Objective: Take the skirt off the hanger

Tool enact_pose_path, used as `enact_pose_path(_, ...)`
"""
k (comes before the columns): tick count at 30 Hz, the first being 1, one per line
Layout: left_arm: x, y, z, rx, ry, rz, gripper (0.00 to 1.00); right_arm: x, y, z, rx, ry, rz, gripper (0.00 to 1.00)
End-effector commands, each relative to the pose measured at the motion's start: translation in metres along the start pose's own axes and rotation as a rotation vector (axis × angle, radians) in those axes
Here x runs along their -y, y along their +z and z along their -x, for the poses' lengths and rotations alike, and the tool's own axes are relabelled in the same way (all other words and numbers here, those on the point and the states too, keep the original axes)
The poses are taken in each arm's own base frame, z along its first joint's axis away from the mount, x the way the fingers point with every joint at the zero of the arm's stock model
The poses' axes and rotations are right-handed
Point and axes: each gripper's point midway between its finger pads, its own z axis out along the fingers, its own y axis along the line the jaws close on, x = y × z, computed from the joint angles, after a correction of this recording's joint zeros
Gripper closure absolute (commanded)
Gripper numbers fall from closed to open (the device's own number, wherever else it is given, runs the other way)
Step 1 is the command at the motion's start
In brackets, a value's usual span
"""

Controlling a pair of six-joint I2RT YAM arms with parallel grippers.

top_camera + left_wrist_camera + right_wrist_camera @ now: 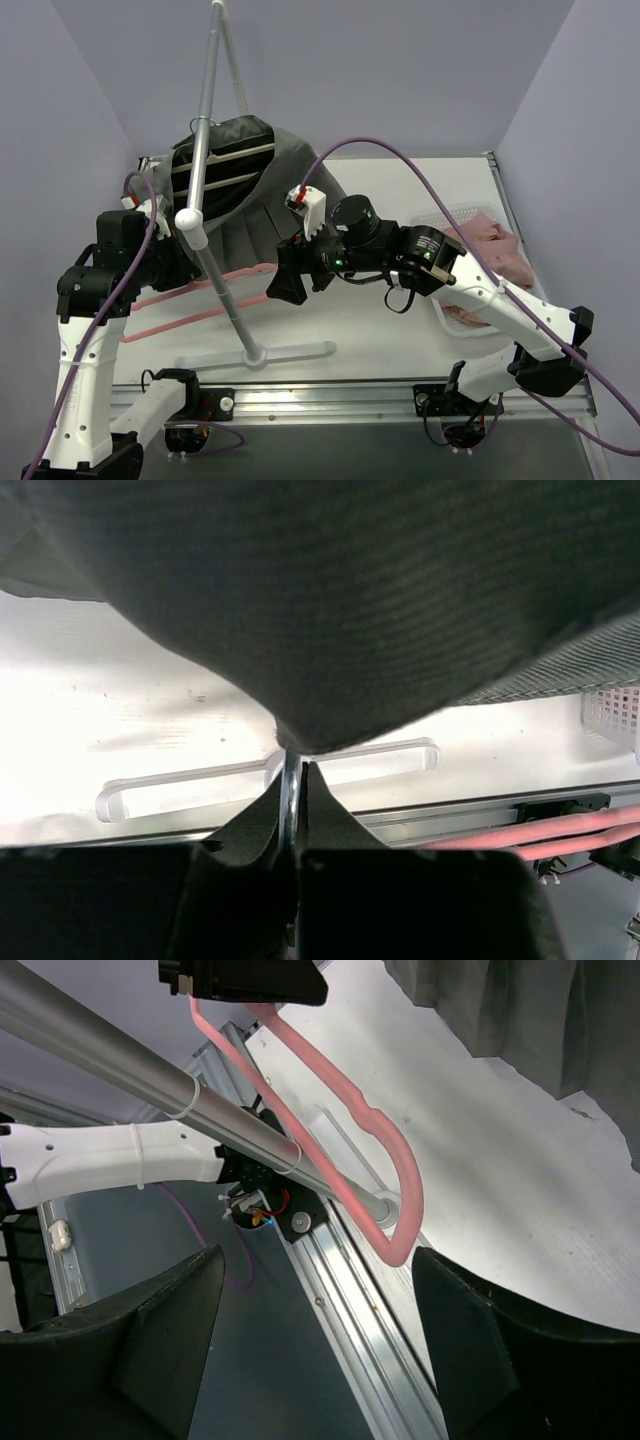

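Left claw [292,778] of mine is pressed tight together, with only a thin silvery sliver showing between the jaws. From my right wrist view, both ends of the pink hanger [355,1125] loop run up into that dark claw, so I read it as pinching the hanger. I cannot tell exactly which part of the hanger it grips. It sits at the left of the table [400,320], just beside the metal pole [205,120] of the stand.

My right claw [318,1255] is spread wide with nothing between its fingers. It hangs over the middle of the table, close to the hanger's right end and just right of the pole.

The grey skirt [275,190] hangs at the far left, bunched up against the pole. Its pleated hem drops toward the hanger's upper bar. It fills the top of my left wrist view, right above the claw. I cannot tell whether it is fastened to the hanger.

The stand's white base [290,352] lies on the near part of the table. At the right a white basket [440,216] holds a pink cloth [490,240], well apart from both claws.
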Motion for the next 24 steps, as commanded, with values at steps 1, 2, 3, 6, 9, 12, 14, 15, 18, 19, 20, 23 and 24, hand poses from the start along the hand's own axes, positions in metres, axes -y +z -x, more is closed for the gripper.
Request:
enact_pose_path(1,0.005,-0.012,0.001,0.005,0.032,-0.023,0.98,0.006,-0.002,0.007,0.010,-0.033,-0.031,0.29)
enact_pose_path(2,0.006,-0.012,0.001,0.005,0.033,-0.023,0.98,0.007,0.000,0.004,-0.005,-0.037,-0.020,0.29)
enact_pose_path(3,0.007,-0.013,0.002,0.007,0.035,-0.029,0.98,0.009,0.003,0.001,-0.016,-0.037,-0.017,0.29)
enact_pose_path(6,0.010,-0.015,0.002,0.008,0.036,-0.044,0.98,0.016,0.015,-0.013,-0.065,-0.041,-0.007,0.35)
enact_pose_path(9,0.012,-0.019,0.002,0.013,0.039,-0.054,0.98,0.013,0.024,-0.019,-0.073,-0.051,0.038,0.43)
enact_pose_path(12,0.013,-0.022,0.001,0.012,0.043,-0.060,0.98,0.016,0.026,-0.016,-0.054,-0.063,0.052,0.42)
enact_pose_path(14,0.013,-0.022,-0.001,0.010,0.040,-0.063,0.98,0.018,0.026,-0.014,-0.050,-0.065,0.066,0.42)
enact_pose_path(15,0.013,-0.021,-0.002,0.007,0.039,-0.065,0.98,0.019,0.026,-0.013,-0.048,-0.065,0.067,0.42)
enact_pose_path(18,0.014,-0.021,-0.003,0.006,0.035,-0.071,0.98,0.026,0.025,-0.011,-0.046,-0.062,0.069,0.42)
enact_pose_path(19,0.014,-0.021,-0.003,0.006,0.035,-0.071,0.98,0.029,0.024,-0.010,-0.046,-0.062,0.064,0.42)
enact_pose_path(20,0.013,-0.020,-0.004,0.003,0.031,-0.070,0.98,0.032,0.023,-0.010,-0.045,-0.061,0.054,0.41)
enact_pose_path(23,0.013,-0.019,-0.003,0.006,0.033,-0.071,0.98,0.042,0.017,-0.009,-0.042,-0.055,0.019,0.41)
enact_pose_path(24,0.013,-0.019,-0.003,0.005,0.032,-0.071,0.98,0.045,0.016,-0.009,-0.042,-0.051,0.010,0.40)
